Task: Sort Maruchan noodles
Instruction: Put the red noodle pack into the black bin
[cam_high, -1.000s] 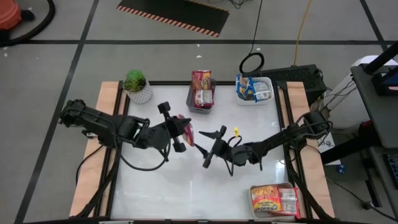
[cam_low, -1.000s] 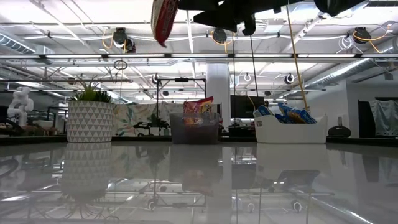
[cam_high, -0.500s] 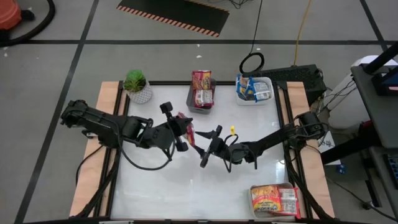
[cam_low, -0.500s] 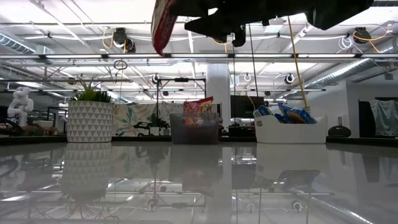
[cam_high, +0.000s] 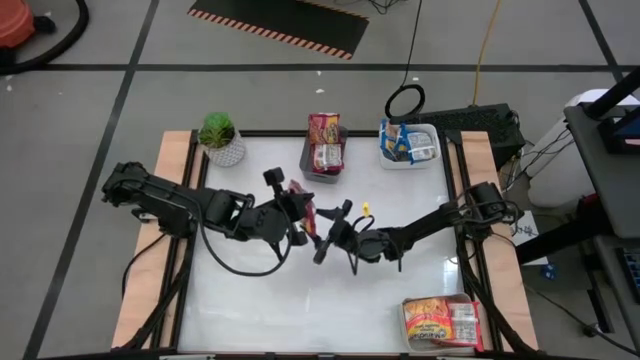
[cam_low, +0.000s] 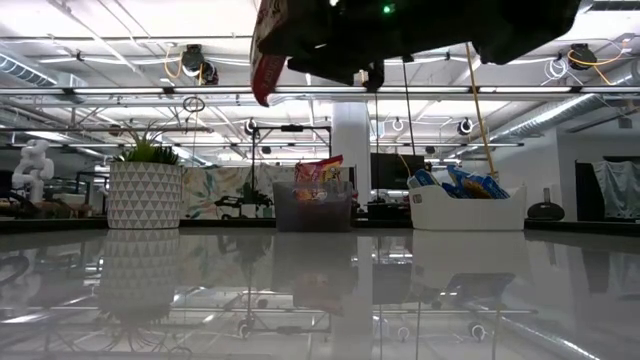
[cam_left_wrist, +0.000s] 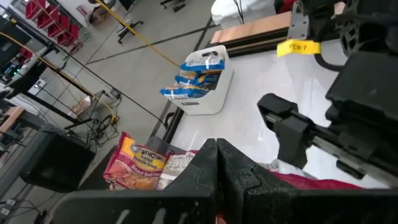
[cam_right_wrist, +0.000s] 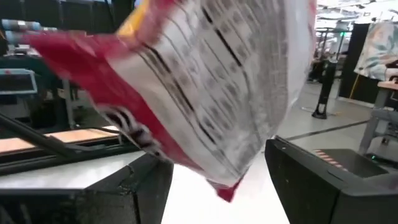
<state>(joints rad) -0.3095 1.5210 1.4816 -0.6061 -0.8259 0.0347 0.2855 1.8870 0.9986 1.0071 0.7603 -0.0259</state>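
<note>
R hand (cam_high: 318, 243) moved in to crumpled red pkt (cam_high: 303, 208).

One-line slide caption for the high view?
Mid-table handoff: left gripper holds a red packet; open right gripper closes in.

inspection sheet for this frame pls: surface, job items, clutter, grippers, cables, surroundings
Surface: glossy white tabletop, bare in the middle.
Job's things: red noodle packet held in the air; red packets in the grey tray; blue packets in the white tray; orange packets at the near right corner.
Clutter: small green potted plant, far left corner.
Grippers: left gripper shut on the red packet; right gripper open, fingers either side of the packet's free end.
Cables: yellow cable and black cable on the floor behind.
Surroundings: striped floor mat.
</note>
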